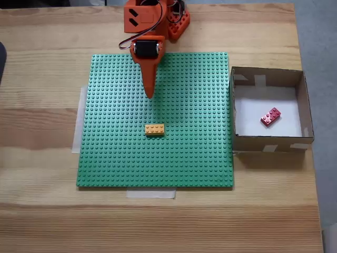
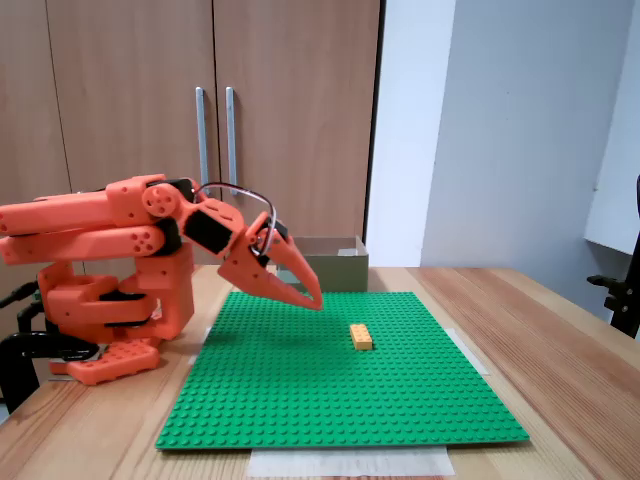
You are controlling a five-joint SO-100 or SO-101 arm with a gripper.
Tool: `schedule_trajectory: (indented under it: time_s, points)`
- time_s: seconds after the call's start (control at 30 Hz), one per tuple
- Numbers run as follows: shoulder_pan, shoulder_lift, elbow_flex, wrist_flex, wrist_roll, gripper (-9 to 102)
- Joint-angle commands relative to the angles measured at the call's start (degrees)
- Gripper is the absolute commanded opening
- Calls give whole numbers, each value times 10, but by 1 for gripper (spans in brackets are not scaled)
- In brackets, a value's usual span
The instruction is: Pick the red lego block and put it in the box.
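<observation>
The red lego block (image 1: 270, 116) sits in the box (image 1: 268, 143); my gripper (image 1: 149, 95) hangs closed, empty, risking only bumping the orange-yellow brick (image 1: 155, 129).

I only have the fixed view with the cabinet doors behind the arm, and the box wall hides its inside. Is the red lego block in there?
Observer: Yes. In a fixed view, the red lego block lies on the white floor of the box, askew to the walls.
Operator: Is it touching a wall?
Observer: No. White floor shows all round it, and it sits nearer the wall at the bottom of that picture.
Operator: Is the gripper lined up with the orange-yellow brick?
Observer: Not quite. The gripper tip is higher in that picture and slightly left of the orange-yellow brick, with studs of the green baseplate between them.
</observation>
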Motion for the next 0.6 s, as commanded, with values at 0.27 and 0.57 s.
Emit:
schedule_trajectory:
  time_s: [0.27,0.57]
  points:
    - [1,6,11,11,-3,-1]
    - [2,6,11,25,-2,-1]
